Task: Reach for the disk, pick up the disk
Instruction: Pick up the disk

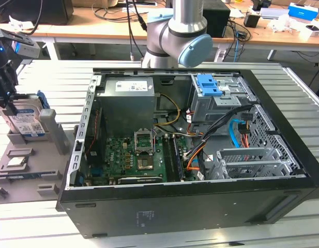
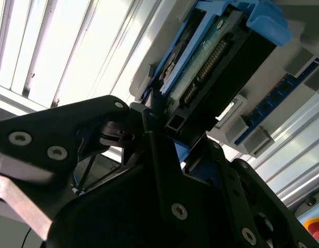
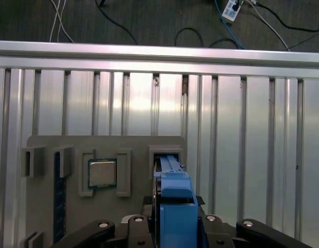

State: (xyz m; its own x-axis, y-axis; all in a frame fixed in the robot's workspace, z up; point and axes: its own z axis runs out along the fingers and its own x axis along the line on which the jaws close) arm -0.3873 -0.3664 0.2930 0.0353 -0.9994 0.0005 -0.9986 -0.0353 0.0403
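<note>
The disk [image 1: 26,124], a silver hard drive with a white-and-blue label and blue side rails, stands on edge in a slot of the grey holder [image 1: 51,135] at the exterior view's left. My gripper [image 1: 8,101] comes down over its top edge. In the first wrist view the disk's blue rail [image 3: 175,194] runs between my two black fingers. In the second wrist view one fingertip [image 2: 153,106] presses against the disk [image 2: 216,57] at its connector end. The gripper is shut on the disk, which still sits in the slot.
A small square silver chip [image 3: 102,173] lies in the holder beside the disk. The open computer case [image 1: 200,206] with a blue latch piece [image 1: 208,85] takes up the middle of the slatted metal table [image 3: 242,129]. The arm's base [image 1: 172,36] rises behind the case.
</note>
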